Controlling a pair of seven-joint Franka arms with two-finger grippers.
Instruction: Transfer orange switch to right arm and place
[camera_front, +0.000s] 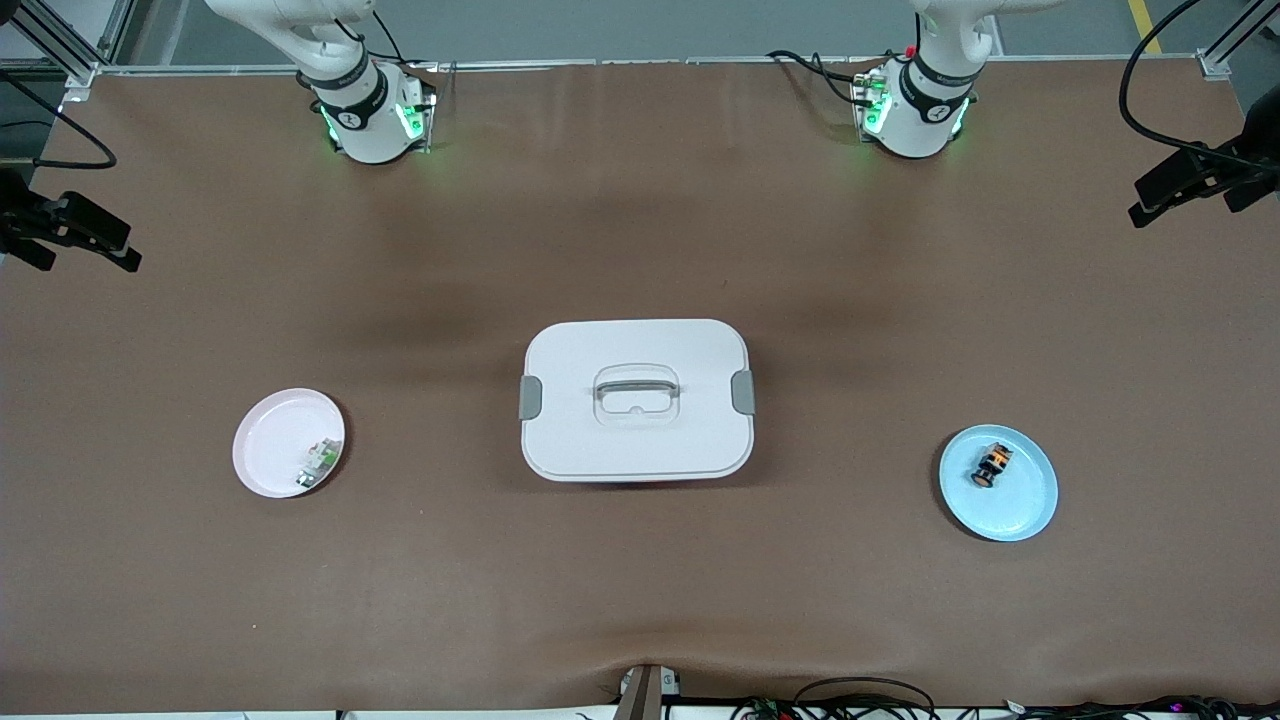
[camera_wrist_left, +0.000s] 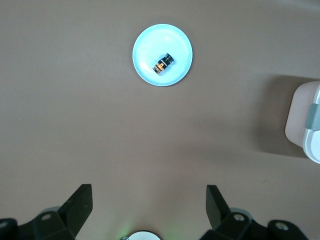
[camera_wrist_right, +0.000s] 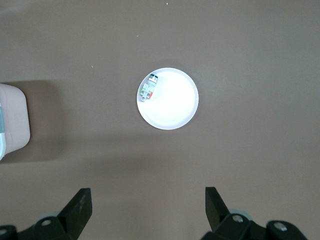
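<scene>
The orange switch (camera_front: 992, 464) (camera_wrist_left: 163, 63), a tiny black stub with orange bands, lies on a light blue plate (camera_front: 1020, 505) (camera_wrist_left: 145, 45) toward the left arm's end of the table. High over bare brown table, my left gripper (camera_wrist_left: 149, 197) hangs open with nothing between its fingers. My right gripper (camera_wrist_right: 148, 200) is open and empty too, high above the table with a pink-white plate (camera_wrist_right: 175, 107) (camera_front: 268, 445) in its view. In the front view the two arms' bases show; both grippers are at the edges of that frame.
A white lidded box (camera_front: 636, 398) with grey side latches stands mid-table between the two plates. A small green-and-white part (camera_front: 318, 462) (camera_wrist_right: 148, 88) lies on the pink plate. My black grippers hang over the table's ends.
</scene>
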